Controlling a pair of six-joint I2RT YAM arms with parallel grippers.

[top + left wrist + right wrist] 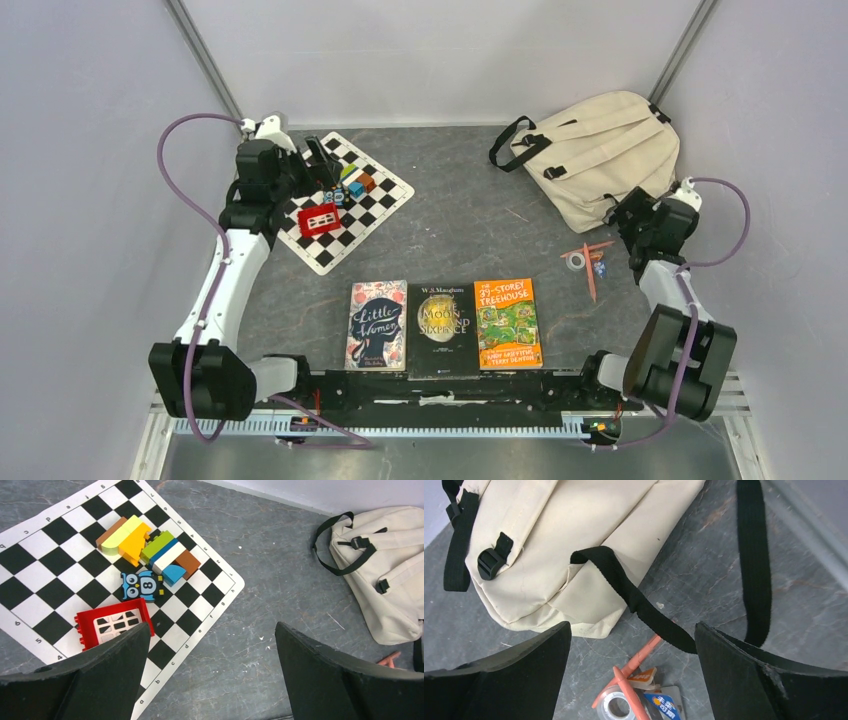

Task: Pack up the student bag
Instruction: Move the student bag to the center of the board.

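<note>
We take the chess mat [350, 200] as our landmark. It lies turned like a diamond on the dark table [460, 220].

The left gripper [211, 630] hangs over the mat, its two black fingers spread wide with nothing between them. On the mat sits a cluster of coloured blocks [150, 547] in brown, yellow, orange, green, blue and white. Just nearer than the cluster is a blue owl tile [142, 586] marked 8, and a red window block [114, 625] sits nearer still, close to the mat's near corner.

The student bag [600, 155] lies well to the right of the mat and about level with its far corner. It is flat on the table, cream canvas up, with its black straps and buckles showing. We cannot tell from these views whether it is zipped.

The right gripper [632, 627] is also far right of the mat, over the bag's near corner. Its fingers are spread apart above a loose black strap [639, 600] and grip nothing.

Under that gripper, about level with the mat's near corner, lie a clear tape roll [616, 706], crossed orange pencils [636, 660] and a small blue-and-white packet [661, 702].

Nearer than the mat and to its right, three books lie side by side, covers up: Little Women [377, 325], The Moon and Sixpence [441, 315] and The 39-Storey Treehouse [507, 323].
</note>
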